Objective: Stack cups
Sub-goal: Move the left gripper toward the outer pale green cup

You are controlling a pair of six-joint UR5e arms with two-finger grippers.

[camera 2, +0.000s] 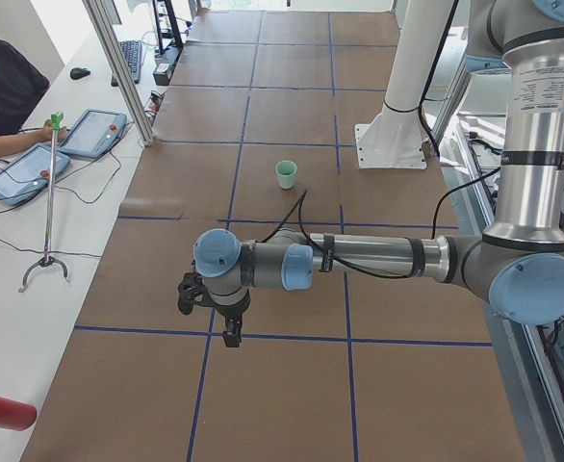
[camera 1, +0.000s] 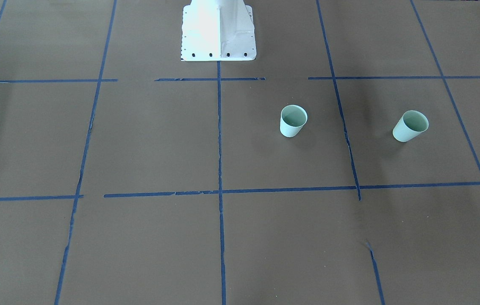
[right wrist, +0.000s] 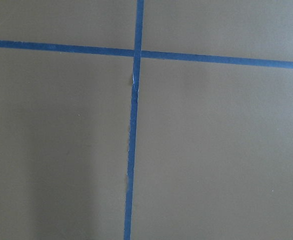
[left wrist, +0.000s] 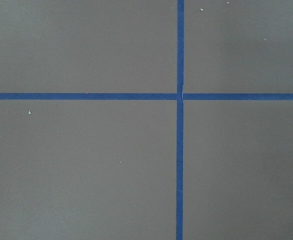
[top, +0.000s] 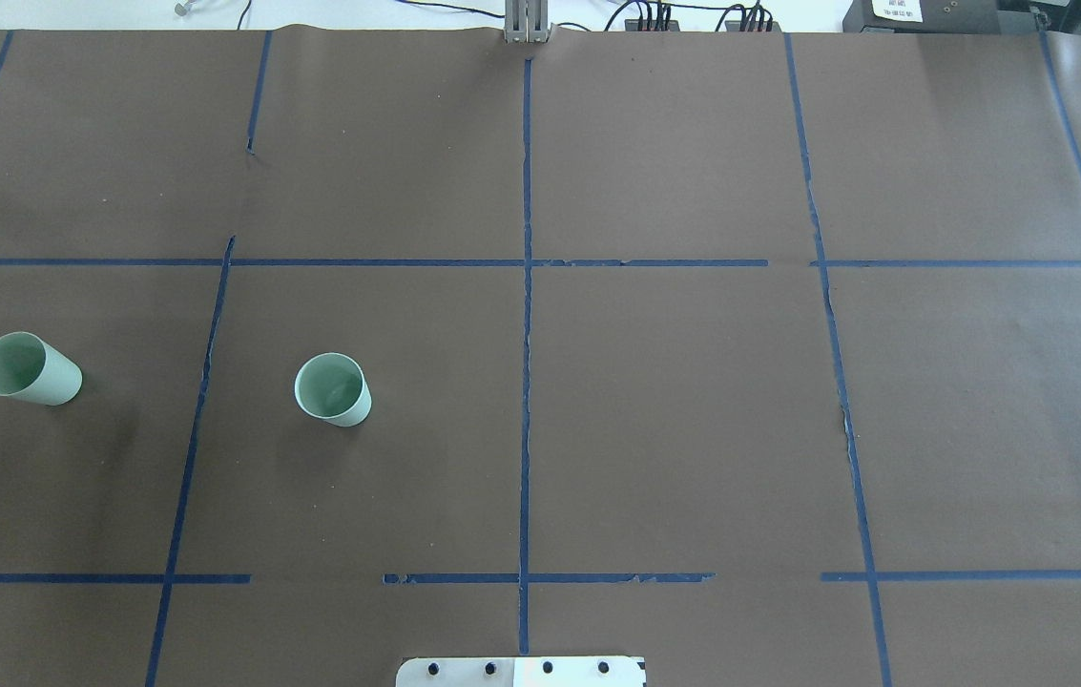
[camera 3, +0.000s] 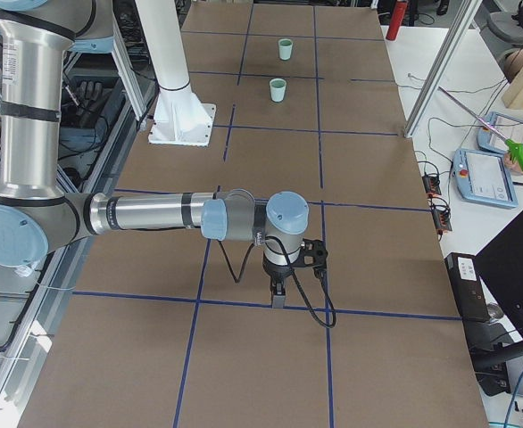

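Two pale mint-green cups stand upright and apart on the brown table, both on my left side. The outer cup [top: 29, 368] [camera 1: 410, 126] [camera 3: 285, 49] is near the left edge. The inner cup [top: 333, 388] [camera 1: 293, 121] [camera 3: 278, 89] is closer to the centre line. Only one cup [camera 2: 286, 174] shows in the exterior left view. My left gripper [camera 2: 232, 337] hangs above the table near that camera, far from the cups. My right gripper [camera 3: 278, 299] hangs over the right end. I cannot tell whether either is open or shut. Both wrist views show only paper and tape.
Blue tape lines [top: 527, 286] divide the brown paper into squares. The white robot base [camera 1: 218, 31] stands at the middle of the table's robot side. An operator with tablets [camera 2: 89, 135] [camera 3: 483, 169] sits across the table.
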